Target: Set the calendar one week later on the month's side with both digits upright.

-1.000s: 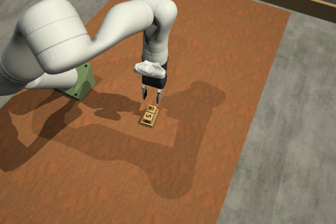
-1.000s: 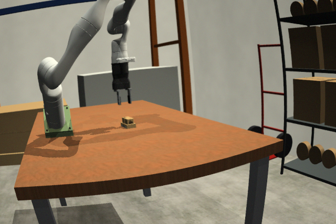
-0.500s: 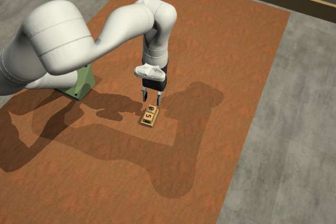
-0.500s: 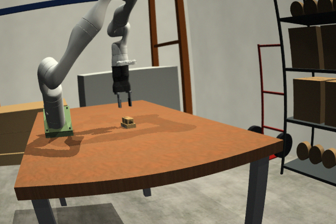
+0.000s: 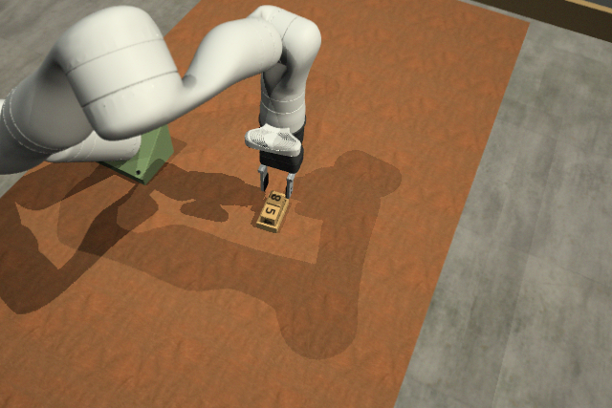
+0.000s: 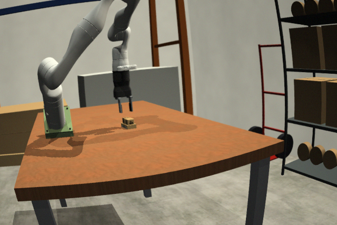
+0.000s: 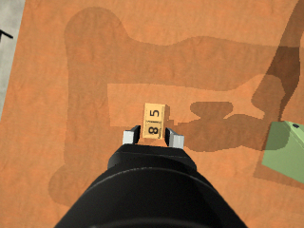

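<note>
The orange-brown table (image 6: 168, 157) filled most of the top view, its long right edge bordering grey floor and its far end near two dark bins. The white arm (image 5: 119, 73) rose from a green base plate (image 5: 148, 171) set close to the left edge and bent over toward the table's middle. The gripper (image 5: 277, 185) pointed straight down, its fingers spread wide with nothing between them, hanging above the calendar without touching it. The calendar tray (image 5: 273, 228) lay flat near the table's centre, well apart from every edge, with open surface on all sides; only the base plate stood nearby, toward the left. The two cubes (image 5: 273, 204) stood side by side in the tray, their upward faces reading 8 and 5. The exterior view alone showed the air gap between fingertips and cubes, plus a shelf rack (image 6: 283, 61) and a red hand truck (image 6: 261, 80) beyond the right edge. The wrist view showed the fingers straddling the cube marked 8 (image 7: 152, 130).
</note>
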Robot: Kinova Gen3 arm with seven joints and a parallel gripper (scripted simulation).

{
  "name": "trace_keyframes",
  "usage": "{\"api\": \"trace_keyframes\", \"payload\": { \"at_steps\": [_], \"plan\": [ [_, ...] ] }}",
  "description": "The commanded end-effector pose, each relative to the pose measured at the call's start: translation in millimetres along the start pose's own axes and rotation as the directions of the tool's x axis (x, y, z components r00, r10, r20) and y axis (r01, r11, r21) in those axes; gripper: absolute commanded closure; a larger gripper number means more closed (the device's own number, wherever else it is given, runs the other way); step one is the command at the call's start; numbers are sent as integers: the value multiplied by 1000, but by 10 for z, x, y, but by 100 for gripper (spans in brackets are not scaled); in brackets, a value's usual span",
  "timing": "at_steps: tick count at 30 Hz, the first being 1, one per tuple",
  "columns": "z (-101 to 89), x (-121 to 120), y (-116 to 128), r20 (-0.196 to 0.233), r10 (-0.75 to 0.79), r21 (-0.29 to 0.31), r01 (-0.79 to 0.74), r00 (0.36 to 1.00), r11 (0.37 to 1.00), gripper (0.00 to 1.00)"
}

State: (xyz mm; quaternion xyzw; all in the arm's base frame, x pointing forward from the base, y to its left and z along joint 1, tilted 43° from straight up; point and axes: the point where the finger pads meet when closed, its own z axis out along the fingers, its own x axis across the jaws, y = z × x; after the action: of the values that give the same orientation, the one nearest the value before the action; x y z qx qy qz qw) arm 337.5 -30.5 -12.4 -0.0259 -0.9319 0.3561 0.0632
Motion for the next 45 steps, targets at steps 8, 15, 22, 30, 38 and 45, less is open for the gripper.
{"api": "trace_keyframes", "payload": {
  "at_steps": [8, 15, 22, 30, 38, 45],
  "plan": [
    [104, 13, -1, -4, -2, 2, 2, 1000, 1000, 13],
    [154, 13, -2, -4, -2, 2, 2, 1000, 1000, 13],
    [168, 13, -2, -4, -2, 2, 2, 1000, 1000, 13],
    [168, 13, -2, -4, -2, 2, 2, 1000, 1000, 13],
    [168, 13, -2, -4, -2, 2, 2, 1000, 1000, 13],
    [168, 13, -2, -4, -2, 2, 2, 1000, 1000, 13]
  ]
}}
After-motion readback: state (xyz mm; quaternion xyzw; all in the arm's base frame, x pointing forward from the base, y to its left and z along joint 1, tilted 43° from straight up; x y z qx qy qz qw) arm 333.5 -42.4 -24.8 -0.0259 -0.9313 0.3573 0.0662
